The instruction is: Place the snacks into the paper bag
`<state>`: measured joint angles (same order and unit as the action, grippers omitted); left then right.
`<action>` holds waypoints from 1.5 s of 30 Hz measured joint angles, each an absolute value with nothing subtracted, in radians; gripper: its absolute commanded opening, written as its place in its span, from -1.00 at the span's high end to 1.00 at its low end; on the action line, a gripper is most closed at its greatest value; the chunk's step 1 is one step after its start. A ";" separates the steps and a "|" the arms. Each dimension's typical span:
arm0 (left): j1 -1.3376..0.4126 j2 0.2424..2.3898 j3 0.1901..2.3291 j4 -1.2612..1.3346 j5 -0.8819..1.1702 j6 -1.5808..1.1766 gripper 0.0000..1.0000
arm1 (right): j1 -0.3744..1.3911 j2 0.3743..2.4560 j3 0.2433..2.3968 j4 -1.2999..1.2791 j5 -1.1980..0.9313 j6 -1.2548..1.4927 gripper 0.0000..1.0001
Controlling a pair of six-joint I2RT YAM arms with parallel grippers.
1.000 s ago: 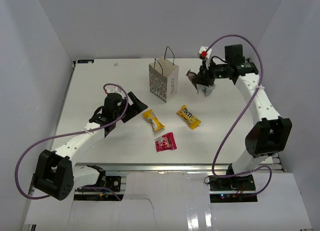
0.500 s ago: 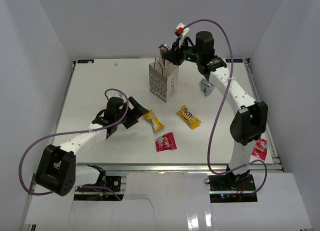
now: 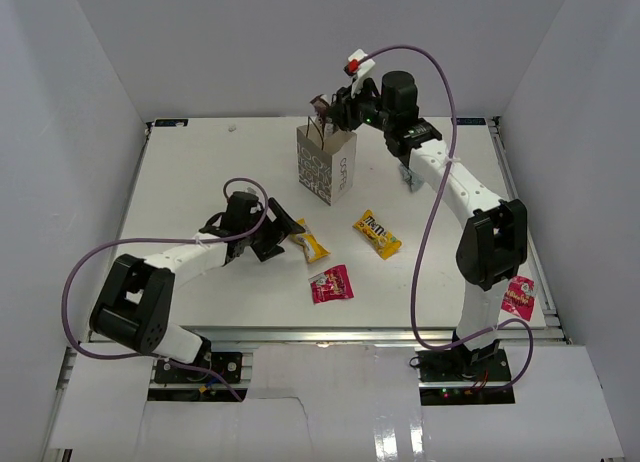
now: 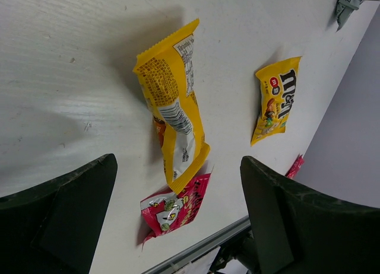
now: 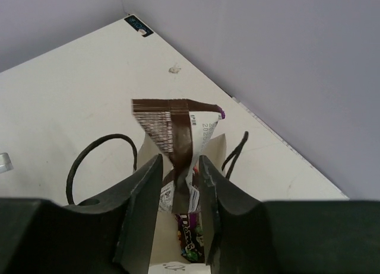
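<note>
The white-grey paper bag stands upright at the back middle of the table. My right gripper is opening and letting go of the dark brown packet right over the bag's mouth. In the right wrist view the fingers have parted around the packet, whose lower end hangs into the bag. My left gripper is open and low, next to a yellow packet. In the left wrist view the gripper faces that packet, the yellow M&M's and the red-pink packet.
The M&M's packet and the red-pink packet lie in front of the bag. The silver-grey foil packet lies right of the bag, partly behind my right arm. Another pink packet sits at the table's right front edge. White walls enclose the table.
My right arm swung left from beside the bag, carrying the dark brown packet to above the bag's mouth. My left gripper moved right, closer to the yellow packet.
</note>
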<state>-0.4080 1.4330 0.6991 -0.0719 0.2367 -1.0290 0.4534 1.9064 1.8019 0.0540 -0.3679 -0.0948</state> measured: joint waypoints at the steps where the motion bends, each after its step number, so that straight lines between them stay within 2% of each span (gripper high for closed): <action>1: -0.408 1.446 0.708 -0.069 0.241 -1.029 -0.90 | 0.454 1.906 1.795 0.054 -0.366 -0.097 0.21; 6: -0.410 1.472 0.720 -0.068 0.251 -1.029 -0.89 | 0.455 1.906 1.784 0.055 -0.366 -0.115 -0.04; 12: -0.418 1.517 0.756 -0.079 0.248 -1.029 -0.87 | 0.455 1.905 1.784 0.051 -0.431 -0.142 -0.50; 14: -0.425 1.545 0.785 -0.091 0.241 -1.028 -0.80 | 0.451 1.898 1.784 0.030 -0.484 -0.168 -0.54; 17: -0.443 1.613 0.866 -0.138 0.205 -1.025 -0.74 | 0.441 1.861 1.775 -0.027 -0.560 -0.207 -0.57; 18: -0.451 1.647 0.903 -0.160 0.189 -1.024 -0.63 | 0.437 1.835 1.755 -0.042 -0.586 -0.218 -0.57; 21: -0.478 1.741 1.005 -0.229 0.145 -1.019 -0.48 | 0.407 1.742 1.667 -0.061 -0.649 -0.234 -0.57; 23: -0.498 1.794 1.051 -0.261 0.123 -1.022 -0.24 | 0.361 1.671 1.587 -0.072 -0.691 -0.239 -0.57; 24: -0.505 1.807 1.065 -0.271 0.118 -1.022 -0.02 | 0.334 1.643 1.551 -0.074 -0.711 -0.239 -0.57; 28: -0.527 1.819 1.077 -0.311 0.093 -1.018 0.31 | 0.209 1.568 1.430 -0.099 -0.784 -0.257 -0.56; 34: -0.539 1.768 1.089 -0.329 0.059 -0.941 0.37 | 0.042 1.507 1.254 -0.200 -0.837 -0.336 -0.55; 39: -0.540 1.584 1.099 -0.240 0.060 -0.798 0.38 | -0.018 1.465 1.125 -0.275 -0.846 -0.402 -0.54; 42: -0.541 1.510 1.199 -0.184 0.060 -0.719 0.39 | -0.031 1.448 1.064 -0.300 -0.847 -0.425 -0.54; 45: -0.541 1.527 1.375 -0.130 0.059 -0.657 0.40 | -0.031 1.446 1.035 -0.307 -0.849 -0.434 -0.54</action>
